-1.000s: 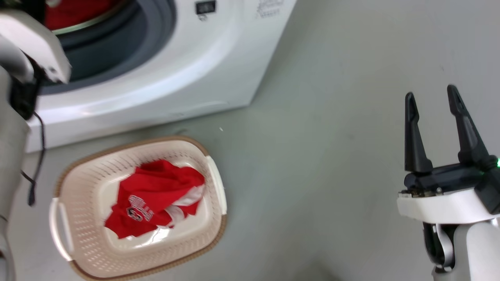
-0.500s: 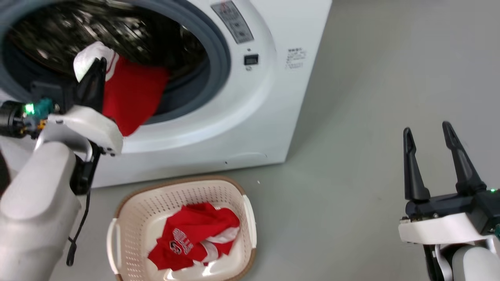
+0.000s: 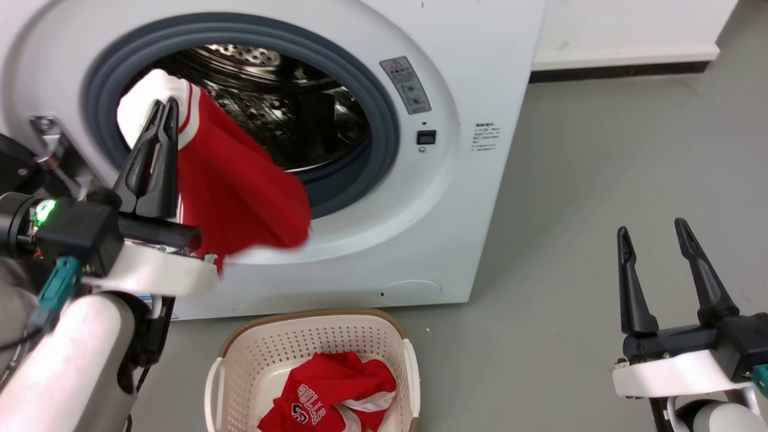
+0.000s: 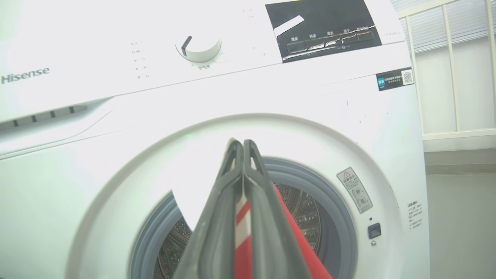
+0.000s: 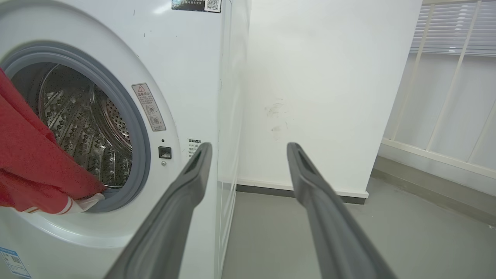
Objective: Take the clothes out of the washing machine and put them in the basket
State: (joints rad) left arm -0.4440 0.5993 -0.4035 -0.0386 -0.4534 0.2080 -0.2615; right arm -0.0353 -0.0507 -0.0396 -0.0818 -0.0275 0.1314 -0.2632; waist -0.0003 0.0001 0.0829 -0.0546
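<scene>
**At the mouth of the washing machine (image 3: 486, 72): the left gripper (image 3: 166, 105) clamps the red garment (image 3: 240, 186)**

Nine o'clock in the head view, and the left gripper's two dark fingers are pressed together on the garment's white red-striped cuff (image 3: 144, 96). The red cloth hangs down from the fingertips, across the grey gasket (image 3: 387, 129) and over the lower lip of the opening, in front of the steel drum (image 3: 288, 114). The left wrist view backs it up: fingers (image 4: 219, 217) tight together, a strip of red and white pinched between them. The machine itself fills the head view from ten round to one o'clock. Down at six o'clock the basket (image 3: 312, 314) sits on the grey floor (image 3: 570, 180), just in front of the machine; a red jersey (image 3: 336, 393) with white lettering lies inside it. Over at four o'clock the right gripper (image 3: 651, 228) hangs above the floor, fingers spread wide apart, nothing between them, well apart from machine and basket.
</scene>
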